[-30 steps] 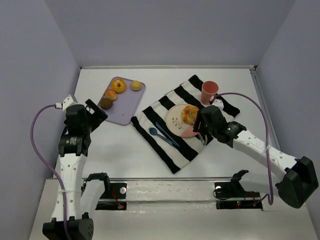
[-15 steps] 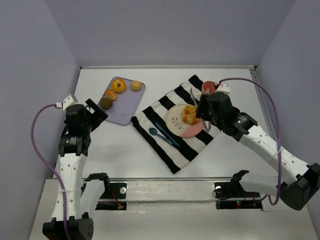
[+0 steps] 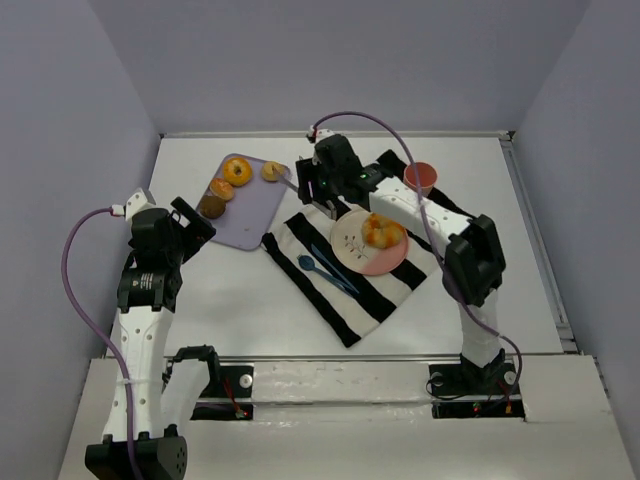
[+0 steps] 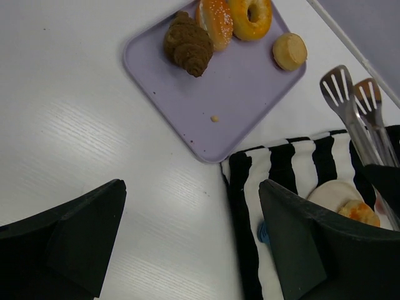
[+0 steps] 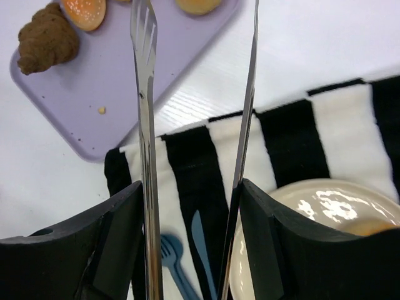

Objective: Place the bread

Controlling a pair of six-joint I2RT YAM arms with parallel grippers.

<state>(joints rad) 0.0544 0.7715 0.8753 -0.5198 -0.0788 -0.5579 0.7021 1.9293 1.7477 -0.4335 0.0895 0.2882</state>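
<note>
A golden bread piece [image 3: 381, 232] lies on the cream plate [image 3: 350, 238] on the striped cloth; it also shows at the edge of the right wrist view [image 5: 375, 226] and of the left wrist view [image 4: 359, 212]. My right gripper [image 3: 318, 190] [image 5: 190, 206] holds metal tongs [image 5: 144, 94], whose arms stand spread and empty over the cloth's far corner, tips by the purple tray [image 3: 245, 215]. The tray holds a doughnut [image 3: 237, 170], a small bun [image 3: 272, 171], a sugared bun [image 3: 222, 188] and a brown croissant [image 3: 211, 206]. My left gripper [image 3: 195, 225] [image 4: 190, 231] is open and empty, near the tray's left side.
A black-and-white striped cloth [image 3: 340, 300] lies mid-table with a blue fork and knife [image 3: 325, 268] beside the plate. A pink cup [image 3: 420, 180] stands at the cloth's far right corner. Grey walls close the table on three sides.
My right arm has swung from the plate's right side to the far left, tongs now near the tray. The bread stays on the plate. The left arm has not moved.
</note>
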